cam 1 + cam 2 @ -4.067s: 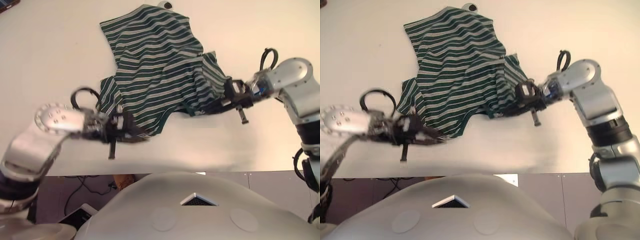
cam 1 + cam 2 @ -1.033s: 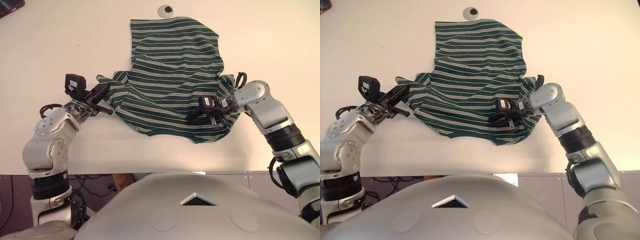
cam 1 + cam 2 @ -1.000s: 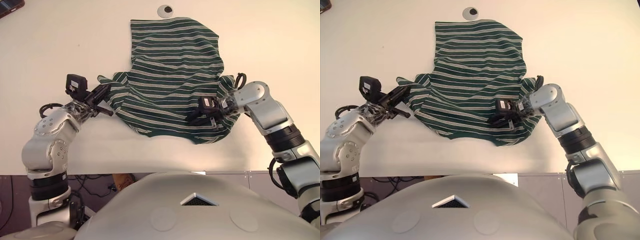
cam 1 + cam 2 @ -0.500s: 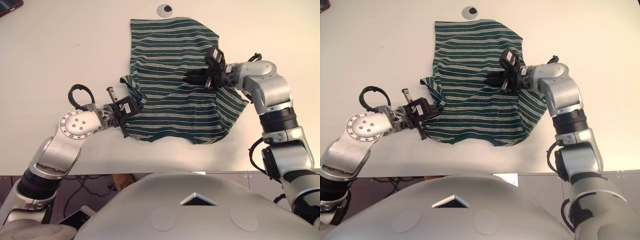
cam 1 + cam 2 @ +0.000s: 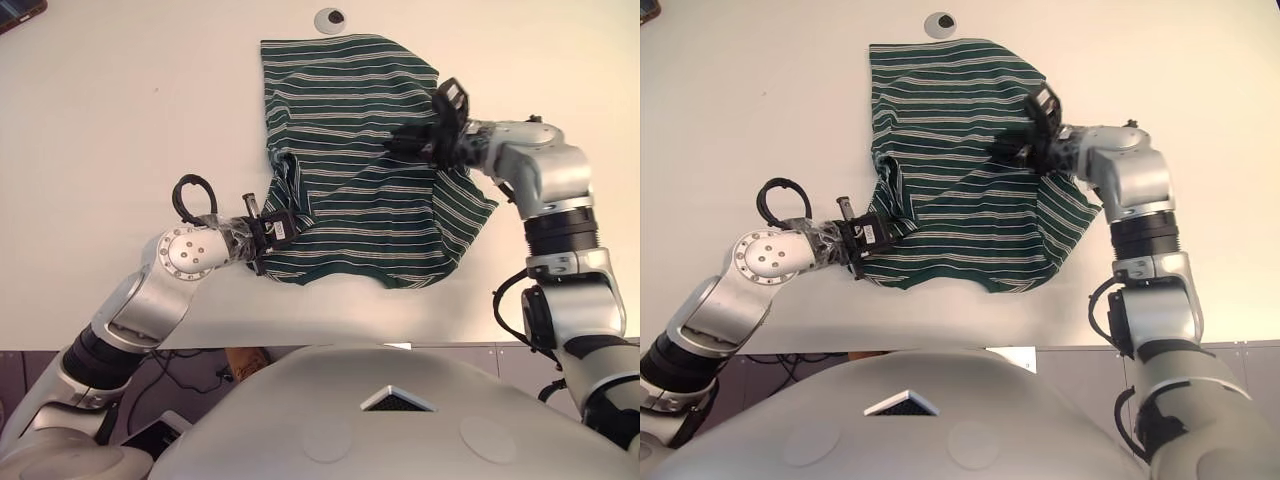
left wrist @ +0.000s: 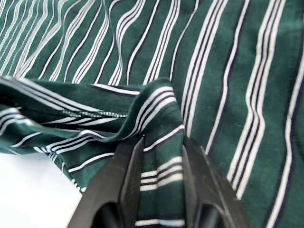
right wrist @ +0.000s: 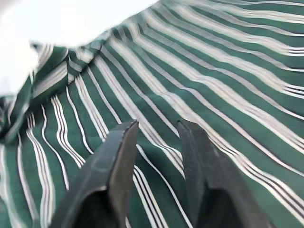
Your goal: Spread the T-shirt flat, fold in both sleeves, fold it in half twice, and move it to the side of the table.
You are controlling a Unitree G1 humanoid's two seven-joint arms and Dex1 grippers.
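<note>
While my left jaws are parted around a fold at the T-shirt's point(image 5: 360, 170) left edge and my right jaws hang parted and empty above its right side, mid-counter point(image 5: 120, 120), I judge the sleeve-folding underway; next, take hold of the right sleeve with my right jaws.

T-shirt point(image 5: 360, 150) on the table point(image 5: 120, 120) centre, small disc point(image 5: 329, 17) just behind its far edge

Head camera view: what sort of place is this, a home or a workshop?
Most likely a robot lab or test room, not a home: a plain white table holding a striped T-shirt, with loose cables on the floor under it.
</note>
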